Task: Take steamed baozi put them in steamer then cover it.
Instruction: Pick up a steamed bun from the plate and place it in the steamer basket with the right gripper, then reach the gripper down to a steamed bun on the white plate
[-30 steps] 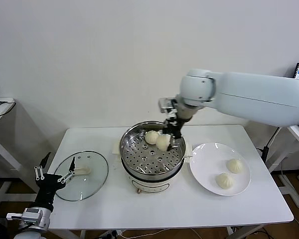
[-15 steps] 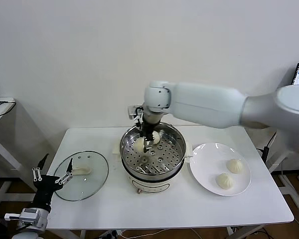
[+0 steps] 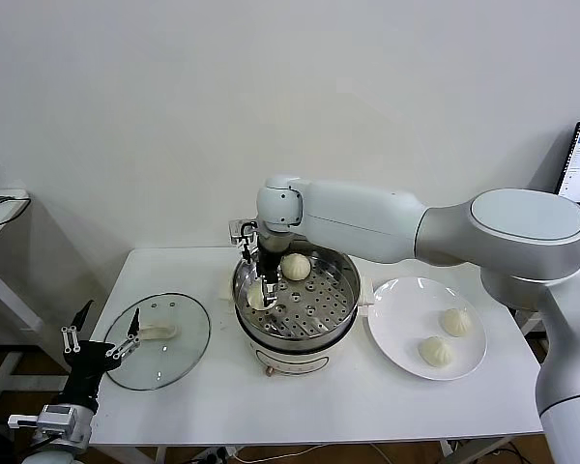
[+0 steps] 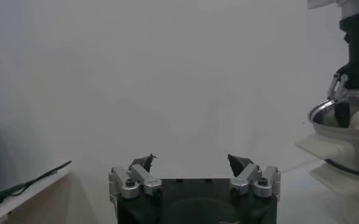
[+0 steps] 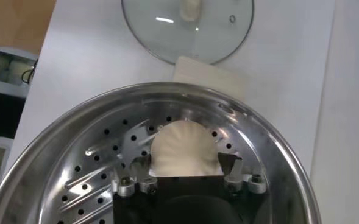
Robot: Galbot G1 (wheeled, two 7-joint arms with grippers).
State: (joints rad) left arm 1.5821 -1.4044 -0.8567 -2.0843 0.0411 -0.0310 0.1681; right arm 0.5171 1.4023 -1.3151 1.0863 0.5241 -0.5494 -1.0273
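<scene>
- Lower left of the head view: the left tool [image 3: 101,350] sits parked off the bench [image 3: 203,401] edge with its fingers spread and nothing between them; its place is the same as a second ago.
- Just right of it, the glass lid [image 3: 159,340] lies flat on the bench, untouched, so covering is not yet done.
- Centre: the steamer [image 3: 295,303] holds one bun [image 3: 295,266] at the far side of its tray.
- The right tool [image 3: 260,292] has swung from the steamer's right rim a second ago across to its left side, and is now low inside against the left wall.
- It is letting go of a second bun [image 5: 185,149]; the wrist view shows the bun between the open fingers, right down on the perforated tray, so release looks to be the step in hand.
- Right: the plate [image 3: 391,333] carries two more buns [image 3: 455,321], [image 3: 435,351], unmoved.
- By my reckoning the task is about half done: two buns in the steamer or nearly so, two to fetch, then the lid.
</scene>
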